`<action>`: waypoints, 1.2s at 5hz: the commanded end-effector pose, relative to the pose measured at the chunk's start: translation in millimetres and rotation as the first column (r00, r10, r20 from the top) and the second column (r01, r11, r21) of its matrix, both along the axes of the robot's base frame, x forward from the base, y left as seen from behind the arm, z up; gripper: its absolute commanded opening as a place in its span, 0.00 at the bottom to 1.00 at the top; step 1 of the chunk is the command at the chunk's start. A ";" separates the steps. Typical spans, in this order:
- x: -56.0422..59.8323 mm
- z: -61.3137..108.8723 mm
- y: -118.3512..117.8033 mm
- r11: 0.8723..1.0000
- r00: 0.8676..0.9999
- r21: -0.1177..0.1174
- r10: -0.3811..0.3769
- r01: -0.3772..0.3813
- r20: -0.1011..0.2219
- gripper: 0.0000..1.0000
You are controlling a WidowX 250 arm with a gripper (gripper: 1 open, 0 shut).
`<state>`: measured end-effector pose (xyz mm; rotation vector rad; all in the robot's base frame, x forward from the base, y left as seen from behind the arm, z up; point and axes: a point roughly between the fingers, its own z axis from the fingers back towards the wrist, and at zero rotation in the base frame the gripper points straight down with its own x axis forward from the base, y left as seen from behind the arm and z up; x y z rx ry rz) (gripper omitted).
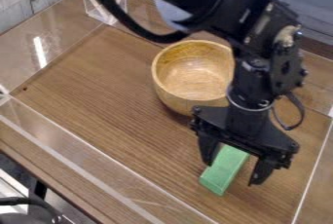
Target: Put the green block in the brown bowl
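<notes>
The green block (224,170) lies flat on the wooden table near the front right, its far end between my fingers. My gripper (240,162) points straight down over that end, open, one black finger (212,151) on each side of the bar. I cannot tell whether the fingers touch it. The brown bowl (196,75), round and wooden, stands empty just behind the gripper.
Clear acrylic walls (78,140) fence the wooden table (104,92) along the front and left. A clear acrylic stand (101,12) sits at the back left corner. The black arm (260,62) rises beside the bowl's right rim.
</notes>
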<state>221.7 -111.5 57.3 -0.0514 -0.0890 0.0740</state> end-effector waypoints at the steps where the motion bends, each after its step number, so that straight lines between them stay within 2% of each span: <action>1: 18.2 21.7 -7.2 0.998 0.996 -0.025 0.051 -0.050 0.067 1.00; 2: 16.1 6.5 -8.1 0.993 0.992 -0.018 0.118 -0.117 0.047 1.00; 5: 23.1 -26.9 -8.0 0.990 0.990 0.005 0.142 -0.142 -0.001 1.00; 6: 19.3 -33.9 -8.7 0.994 0.994 0.009 0.107 -0.106 -0.016 1.00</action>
